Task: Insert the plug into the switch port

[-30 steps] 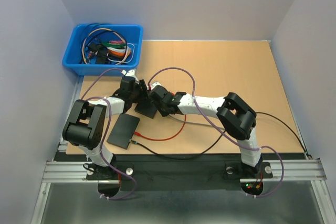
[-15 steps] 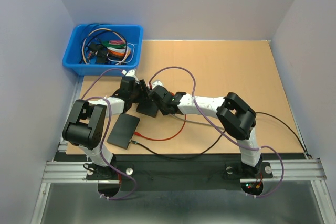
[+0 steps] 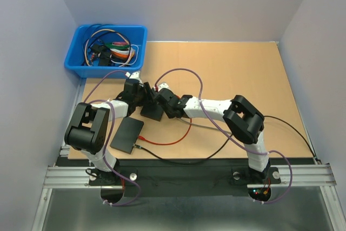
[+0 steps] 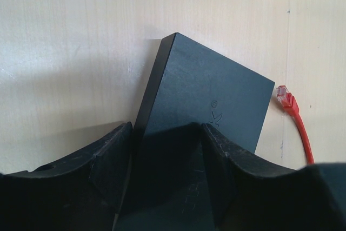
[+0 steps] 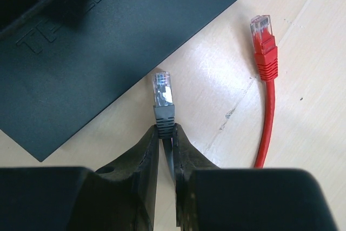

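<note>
Grey-booted clear plug (image 5: 163, 98) is sitting pinched in R gripper (image 5: 166, 133), red plug (image 5: 263, 39) lying beside (2 plugs), while L gripper (image 4: 166, 131) is clamping flat black switch box (image 4: 211, 96), 2nd black box (image 3: 128, 135) lying nearby.

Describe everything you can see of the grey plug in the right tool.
The grey plug is a clear, silvery-tipped network connector on a grey boot. The right tool is shut on it at the boot's base, so it juts straight out over the table. Its tip sits close by the edge of the black switch, not in a port; contact cannot be judged. The red plug lies apart beside it.
</note>
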`<state>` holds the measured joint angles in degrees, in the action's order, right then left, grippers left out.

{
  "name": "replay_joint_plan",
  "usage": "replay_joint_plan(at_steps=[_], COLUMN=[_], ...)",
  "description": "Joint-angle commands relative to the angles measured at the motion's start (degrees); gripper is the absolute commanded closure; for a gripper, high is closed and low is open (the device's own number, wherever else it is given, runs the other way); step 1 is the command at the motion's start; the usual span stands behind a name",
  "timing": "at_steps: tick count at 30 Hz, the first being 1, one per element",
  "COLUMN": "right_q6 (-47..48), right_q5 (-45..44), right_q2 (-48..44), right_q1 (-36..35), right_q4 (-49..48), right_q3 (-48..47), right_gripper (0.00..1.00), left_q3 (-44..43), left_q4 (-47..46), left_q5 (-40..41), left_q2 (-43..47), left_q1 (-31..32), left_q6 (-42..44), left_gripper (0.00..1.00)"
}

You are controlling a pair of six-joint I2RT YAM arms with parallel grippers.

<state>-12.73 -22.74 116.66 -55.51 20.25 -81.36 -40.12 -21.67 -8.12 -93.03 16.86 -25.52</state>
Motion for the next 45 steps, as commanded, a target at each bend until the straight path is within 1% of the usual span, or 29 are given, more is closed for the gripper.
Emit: replay_joint_plan(at_steps=[1,7,12,20,25,35,45], right_q6=[-0.3,0.3,0.7,0.4,-0.3,-0.6,-1.0], right_q5=[-0.4,2.5,5.3,7.4,6.7,2.0,1.9], right_q2=[-0.6,-0.1,-1.6,0.1,-0.9,-5.1,-5.1], right_q1=[0.0,0.0,-0.5,-0.7,-1.0,-1.0,-1.0], right_q4=[-2.3,-2.3,-2.3,-1.7,-1.6,-1.4,-1.2], right_q3=[-2.4,-4.1,-3.8,-3.1,-1.0,3.6,3.4], right_gripper=[0.99,1.0,1.0,1.0,1.0,1.0,0.99], left_q3=[-0.1,-0.2,-0.4,-0.7,-1.6,-3.4,-3.4], left_q4=[2.2,2.1,1.9,1.7,1.7,1.3,0.6], left_q5=[-2.1,-2.5,-2.7,-2.9,-2.9,-3.6,-4.3], left_q2=[-0.6,-0.5,-0.6,-0.5,-0.8,-2.2,-2.9], left_q1=[0.5,0.6,0.6,0.6,0.6,0.6,0.6], left_q6=[1.2,1.3,1.5,1.8,2.2,3.5,4.5], left_gripper=[0.37,0.37,0.37,0.37,0.37,0.37,0.38])
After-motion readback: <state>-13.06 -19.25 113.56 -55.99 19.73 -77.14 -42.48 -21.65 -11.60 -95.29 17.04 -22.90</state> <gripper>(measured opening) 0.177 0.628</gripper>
